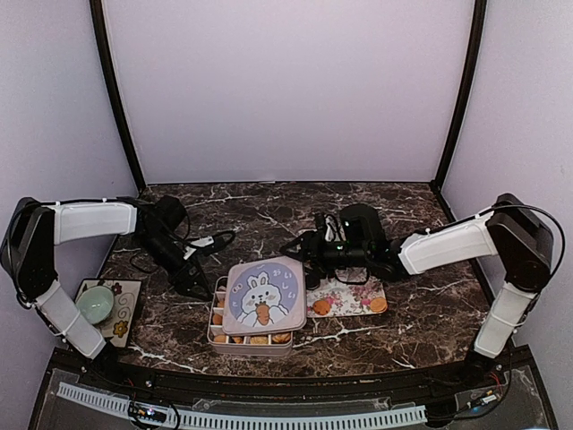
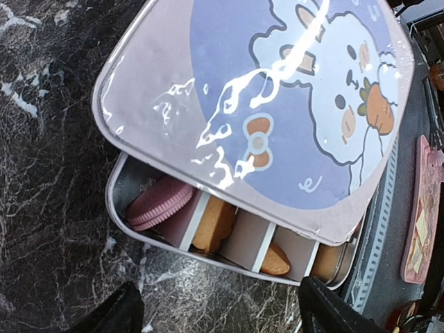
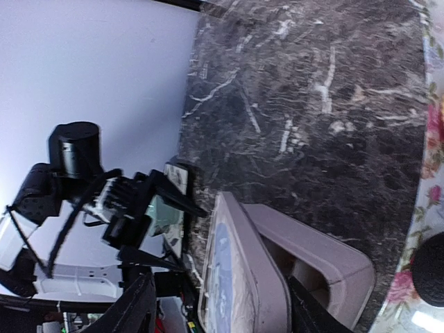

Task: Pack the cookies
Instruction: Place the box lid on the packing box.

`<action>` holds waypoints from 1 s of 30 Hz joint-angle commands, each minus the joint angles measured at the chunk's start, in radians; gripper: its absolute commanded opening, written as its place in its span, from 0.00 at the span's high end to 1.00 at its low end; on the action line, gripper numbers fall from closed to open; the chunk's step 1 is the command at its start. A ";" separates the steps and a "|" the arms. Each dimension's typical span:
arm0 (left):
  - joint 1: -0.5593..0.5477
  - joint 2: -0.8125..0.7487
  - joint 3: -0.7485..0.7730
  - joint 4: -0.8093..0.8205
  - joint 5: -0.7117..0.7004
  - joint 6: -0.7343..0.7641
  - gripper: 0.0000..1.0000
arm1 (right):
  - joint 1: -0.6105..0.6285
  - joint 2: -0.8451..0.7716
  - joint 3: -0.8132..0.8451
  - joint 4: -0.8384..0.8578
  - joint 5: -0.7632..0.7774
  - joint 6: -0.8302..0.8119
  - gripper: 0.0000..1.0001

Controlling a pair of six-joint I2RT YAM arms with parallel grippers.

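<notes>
A rectangular cookie tin [image 1: 253,348] sits at the middle of the marble counter [image 1: 269,215], close to its near edge. Its rabbit-printed lid [image 1: 262,296] lies skewed on top, leaving the near and left compartments uncovered. In them lie the cookies [image 2: 215,222], golden-orange ones and a pink sandwich round [image 2: 159,202]. Two more orange cookies [image 1: 322,306] lie on the flower-patterned tray [image 1: 354,297] just right of the tin. The left gripper [image 2: 222,319] hovers beside the tin's left edge, released, its fingers wide apart and holding nothing. The right gripper [image 3: 222,312] straddles the lid's far right corner, released, with a gap at one finger. A green bowl [image 1: 94,305] rests on a mat at the counter's near left corner.
</notes>
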 commanded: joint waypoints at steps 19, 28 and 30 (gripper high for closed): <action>-0.049 0.030 0.032 0.051 0.044 -0.049 0.13 | 0.097 0.081 0.300 -0.670 0.141 -0.291 0.36; -0.051 0.032 -0.007 0.086 -0.011 -0.050 0.14 | 0.125 0.147 0.367 -0.729 0.145 -0.322 0.36; -0.052 0.033 -0.012 0.089 -0.015 -0.048 0.15 | 0.127 0.146 0.371 -0.739 0.154 -0.334 0.35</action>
